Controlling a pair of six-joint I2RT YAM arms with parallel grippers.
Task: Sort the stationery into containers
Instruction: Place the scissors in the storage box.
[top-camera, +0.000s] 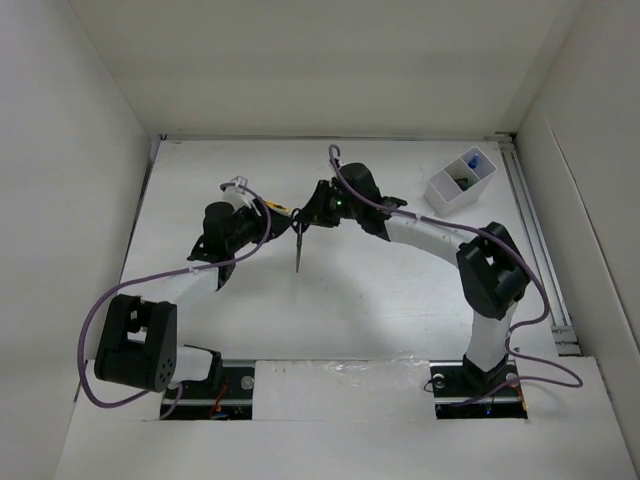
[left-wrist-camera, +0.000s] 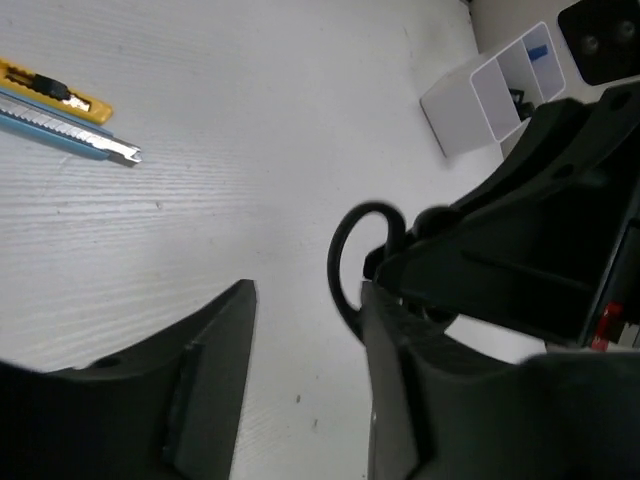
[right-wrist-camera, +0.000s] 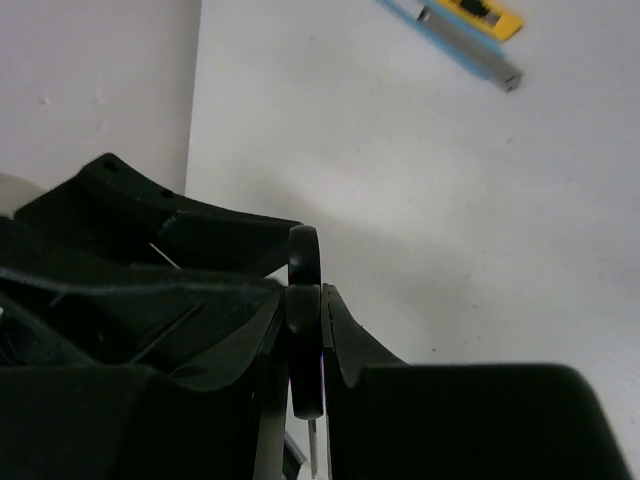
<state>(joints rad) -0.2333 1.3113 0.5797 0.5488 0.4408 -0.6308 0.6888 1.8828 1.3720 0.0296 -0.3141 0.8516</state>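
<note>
The scissors (top-camera: 298, 250) are in the grip of the right fingers (right-wrist-camera: 350, 340), which are pressed together on one black handle loop. In the right wrist view the loop is pinched edge-on between them and a thin blade runs down below it. From above, the scissors' long axis runs from the handles at the fingers back toward the arm bases, tip nearest the bases. I cannot tell whether the tip touches the tabletop (top-camera: 400, 290). The left fingers (left-wrist-camera: 215, 370) stand apart and hold nothing, though their inner one sits just beside the free handle loop. The white divided box (top-camera: 460, 182) lies well apart from the scissors, toward the far right corner on the right arm's side. The right arm is the nearer one and the one already holding, so the carry looks like its job. A blue-capped item (top-camera: 473, 160) sits in the box's far compartment, with something dark and green in the next. Since the box is narrow, the blades probably need to go in tip first. A yellow utility knife (left-wrist-camera: 55, 105) lies flat on the tabletop near the left fingers, not yet sorted.
</note>
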